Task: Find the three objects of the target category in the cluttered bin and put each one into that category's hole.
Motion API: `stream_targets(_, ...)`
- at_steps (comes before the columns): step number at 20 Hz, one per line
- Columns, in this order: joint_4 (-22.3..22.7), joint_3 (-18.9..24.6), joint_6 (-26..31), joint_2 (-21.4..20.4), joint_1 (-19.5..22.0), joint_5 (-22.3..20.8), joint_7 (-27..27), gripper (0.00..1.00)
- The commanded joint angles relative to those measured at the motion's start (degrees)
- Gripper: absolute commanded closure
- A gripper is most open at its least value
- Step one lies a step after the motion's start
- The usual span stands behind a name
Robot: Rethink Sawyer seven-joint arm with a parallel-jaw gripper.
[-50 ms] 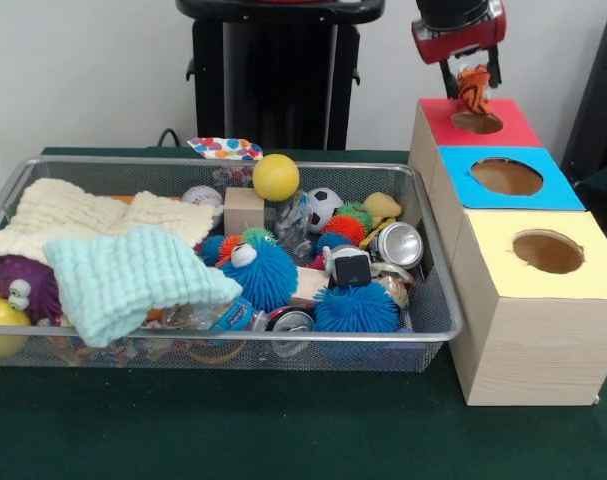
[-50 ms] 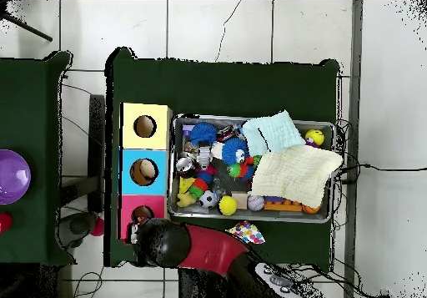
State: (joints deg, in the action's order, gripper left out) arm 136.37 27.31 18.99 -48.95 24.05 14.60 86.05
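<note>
My gripper [image 1: 471, 78] hangs over the red-topped box [image 1: 515, 130] at the far right, shut on a small orange striped soft toy [image 1: 473, 92]. The toy dangles just above that box's round hole [image 1: 477, 122]. In the overhead view the arm's red and black head [image 2: 163, 240] covers the lower part of the red box [image 2: 123, 213], and the toy shows as a brownish-orange blob [image 2: 140, 220]. The wire bin [image 1: 233, 162] holds blue spiky balls [image 1: 259, 277], a yellow ball [image 1: 275, 177], a soccer ball [image 1: 324, 205], cans [image 1: 400, 243] and cloths [image 1: 123, 280].
A blue-topped box [image 1: 560, 196] and a yellow-topped box [image 1: 493, 240] stand in a row in front of the red one. The blue box's hole [image 2: 145, 171] shows something tan inside. A spotted paper scrap [image 1: 225, 149] lies behind the bin. A purple bowl [image 2: 10, 176] sits on a side table.
</note>
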Motion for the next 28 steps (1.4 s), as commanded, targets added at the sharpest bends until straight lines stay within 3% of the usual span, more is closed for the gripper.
stream_targets(1,-6.3,-4.81,8.26,-4.15,-0.78,3.87,14.44,0.0)
stream_targets(17,-7.3,-7.06,8.58,-4.13,-2.34,4.32,13.46,0.0)
stream_targets(24,-12.22,-13.2,10.33,-4.02,-6.0,-1.48,11.87,0.0)
stream_targets(28,-14.87,-15.83,7.64,-3.19,-7.48,-4.71,9.15,0.0)
